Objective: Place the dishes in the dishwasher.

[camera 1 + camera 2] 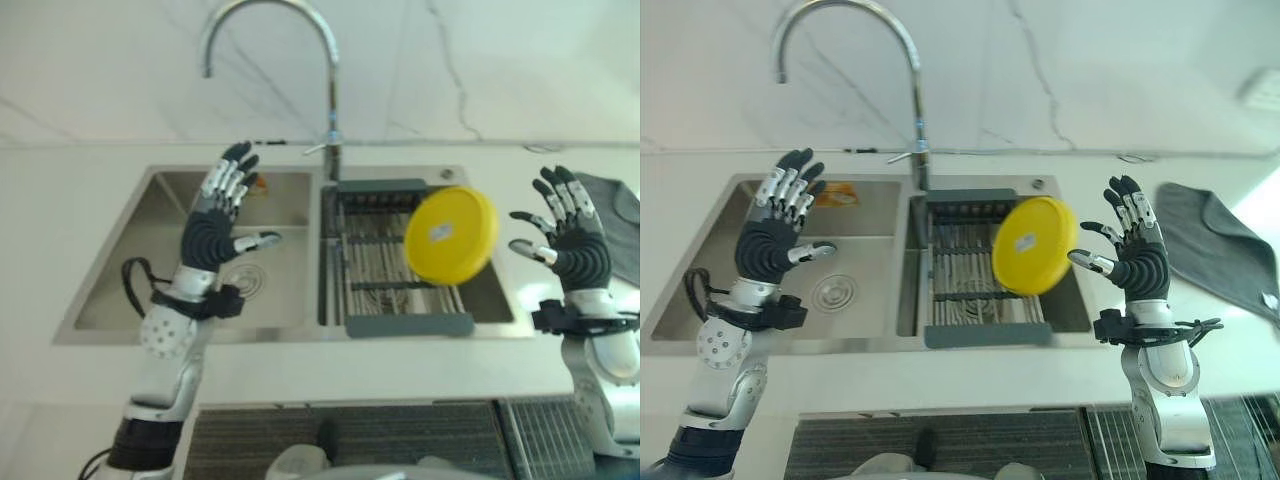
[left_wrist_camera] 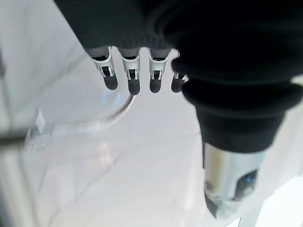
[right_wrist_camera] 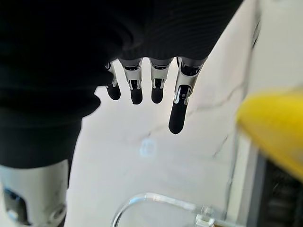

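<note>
Both hands are raised with fingers spread, holding nothing: the yellow plate (image 1: 451, 235) stands tilted just beside the right hand (image 1: 573, 243), well apart from the left hand (image 1: 212, 232).

White counter (image 1: 960, 370) (grey cloth (image 1: 1220, 245) aboard)

head stereo: down onto sink (image 1: 150, 310) | wrist cams: close, facing faucet (image 3: 156, 201)

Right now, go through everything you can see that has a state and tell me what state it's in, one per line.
Yellow plate: tilted on edge in the dish rack, not held.
Dish rack: sitting in the right sink basin, holding just the plate.
Left hand: raised over the left sink basin, open.
Right hand: raised beside the plate, open.
Grey towel: lying rumpled on the counter.
Tap: no water running.
</note>
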Tool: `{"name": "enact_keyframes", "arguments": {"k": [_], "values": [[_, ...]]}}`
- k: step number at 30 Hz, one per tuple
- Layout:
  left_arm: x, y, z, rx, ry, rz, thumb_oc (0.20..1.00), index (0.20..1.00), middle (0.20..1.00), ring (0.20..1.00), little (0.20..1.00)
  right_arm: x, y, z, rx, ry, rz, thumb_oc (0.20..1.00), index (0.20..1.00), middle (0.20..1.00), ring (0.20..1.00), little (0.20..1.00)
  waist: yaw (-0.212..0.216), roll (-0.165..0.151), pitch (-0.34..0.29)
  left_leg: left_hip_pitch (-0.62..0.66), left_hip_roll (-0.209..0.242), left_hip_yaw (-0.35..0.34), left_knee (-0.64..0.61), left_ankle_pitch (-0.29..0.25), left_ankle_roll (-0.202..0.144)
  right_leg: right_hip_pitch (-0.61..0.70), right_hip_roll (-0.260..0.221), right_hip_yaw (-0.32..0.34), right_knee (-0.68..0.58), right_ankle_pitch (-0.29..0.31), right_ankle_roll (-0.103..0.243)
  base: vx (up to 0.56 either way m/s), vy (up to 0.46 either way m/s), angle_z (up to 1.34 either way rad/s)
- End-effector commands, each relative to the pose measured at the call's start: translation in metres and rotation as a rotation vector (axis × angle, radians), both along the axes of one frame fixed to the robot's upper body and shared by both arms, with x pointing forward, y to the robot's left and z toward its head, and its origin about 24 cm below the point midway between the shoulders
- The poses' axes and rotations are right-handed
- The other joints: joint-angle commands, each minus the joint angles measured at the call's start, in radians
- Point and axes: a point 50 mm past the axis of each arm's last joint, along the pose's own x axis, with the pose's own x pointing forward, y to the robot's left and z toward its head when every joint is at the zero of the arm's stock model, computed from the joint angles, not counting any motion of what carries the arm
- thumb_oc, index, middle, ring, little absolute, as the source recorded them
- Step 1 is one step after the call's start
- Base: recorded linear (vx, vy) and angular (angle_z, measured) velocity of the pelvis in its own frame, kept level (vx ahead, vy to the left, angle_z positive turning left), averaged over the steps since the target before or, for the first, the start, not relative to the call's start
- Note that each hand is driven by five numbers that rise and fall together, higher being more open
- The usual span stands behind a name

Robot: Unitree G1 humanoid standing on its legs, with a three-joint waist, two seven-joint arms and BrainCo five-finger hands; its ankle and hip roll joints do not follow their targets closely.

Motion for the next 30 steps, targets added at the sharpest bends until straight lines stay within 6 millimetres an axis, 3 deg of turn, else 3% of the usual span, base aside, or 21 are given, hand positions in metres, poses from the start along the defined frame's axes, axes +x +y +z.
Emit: {"name": "enact_keyframes", "arguments": {"k": [1,7,10,17,30], "values": [[-0.014,-0.002,0.019,0.041,-0.173,0.031,1.000,1.000,1.000,1.000,1.000,0.006,-0.004,0.011,0.032,-0.075,-0.045,1.000,1.000,1.000,1.000,1.000,-0.001,-0.021,-0.042,0.000,0.104,0.048,0.001,-0.122,-0.067,0.044,0.025,-0.012,-0.024,0.049,-0.024,-0.02,0.144,0.04],[-0.016,-0.004,0.018,0.060,-0.177,0.038,1.000,1.000,1.000,1.000,1.000,0.005,-0.003,0.008,0.037,-0.065,-0.032,1.000,1.000,1.000,1.000,1.000,0.003,-0.035,-0.030,0.008,0.081,0.035,0.001,-0.126,-0.035,-0.018,0.044,0.006,0.131,0.083,-0.030,-0.01,0.091,-0.19],[-0.014,-0.004,0.020,0.073,-0.190,0.053,1.000,1.000,1.000,1.000,1.000,0.008,-0.006,0.007,0.054,-0.071,-0.043,1.000,1.000,1.000,1.000,1.000,-0.011,-0.038,-0.022,0.012,0.090,0.045,0.001,-0.138,-0.052,-0.046,0.061,0.007,-0.021,0.082,-0.036,0.02,-0.126,-0.21],[-0.015,-0.005,0.017,0.052,-0.185,0.067,1.000,1.000,1.000,1.000,1.000,0.010,-0.006,0.014,0.086,-0.104,-0.060,1.000,1.000,1.000,1.000,1.000,-0.010,-0.038,-0.027,0.023,0.127,0.083,0.001,-0.142,-0.075,0.012,0.080,-0.005,-0.164,0.109,-0.025,0.04,-0.200,0.05],[-0.010,-0.009,0.012,0.035,-0.143,0.115,1.000,1.000,1.000,1.000,1.000,0.024,0.002,0.011,0.145,0.028,0.045,1.000,1.000,1.000,1.000,1.000,-0.033,-0.009,-0.074,0.059,0.180,0.138,0.001,-0.143,-0.124,0.045,0.107,-0.020,-0.203,0.073,-0.059,0.04,-0.086,-0.06]]}}
